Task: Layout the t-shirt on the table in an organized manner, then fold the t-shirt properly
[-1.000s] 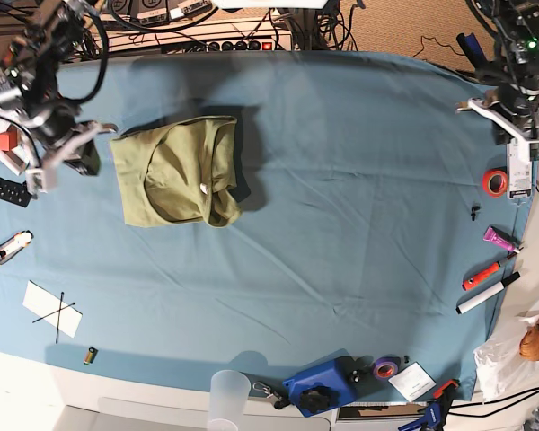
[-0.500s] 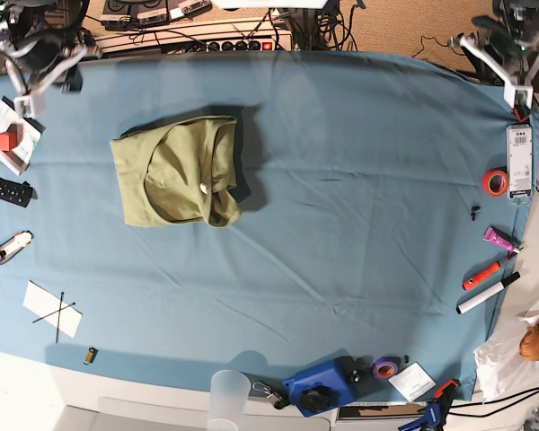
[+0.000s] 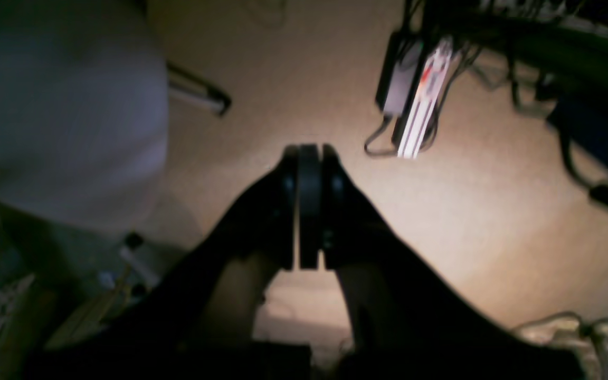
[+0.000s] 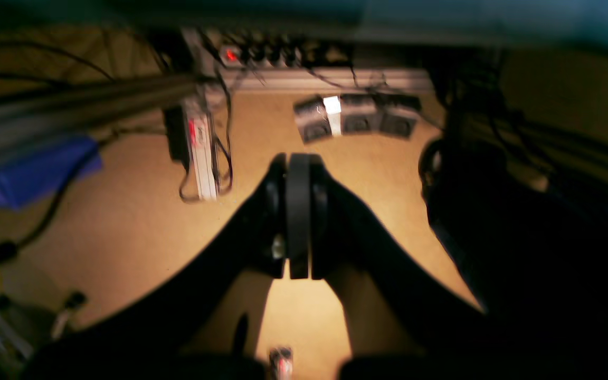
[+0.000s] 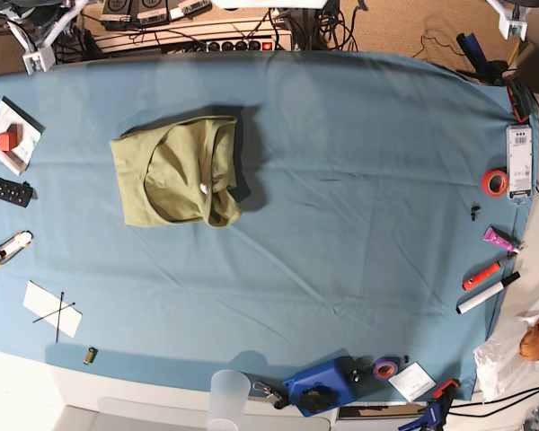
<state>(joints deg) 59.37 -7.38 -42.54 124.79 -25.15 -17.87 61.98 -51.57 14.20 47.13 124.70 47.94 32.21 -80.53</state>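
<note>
Base view: your two arms sit drawn back to the far corners, and the t-shirt [image 5: 177, 172] lies folded into a compact olive-green block on the table [image 5: 359, 224], well apart from both pincers. The left gripper [image 5: 510, 22] shows only as a pale tip at the corner on that view's right; the right gripper [image 5: 38, 56] shows at the opposite corner, just past the table's far edge. The shirt sits far nearer your right pincer than your left, with open blue cloth between it and each.

Left wrist view: your left gripper [image 3: 309, 158] has its jaws pressed together with nothing between them, hanging over a tan floor, a bundle of cables [image 3: 415, 89] off to one side of the tips. The picture is blurred.

Right wrist view: your right gripper [image 4: 297, 163] is likewise clamped on itself and empty, above the same tan floor, with a power strip [image 4: 262, 55] beyond the tips.

Small items ring the table well clear of both pincers: a roll of red tape [image 5: 495, 182] and a marker [image 5: 488, 293] along the side below your left arm, a remote control [image 5: 5, 189] and a white card [image 5: 52, 308] along the side below your right arm.
</note>
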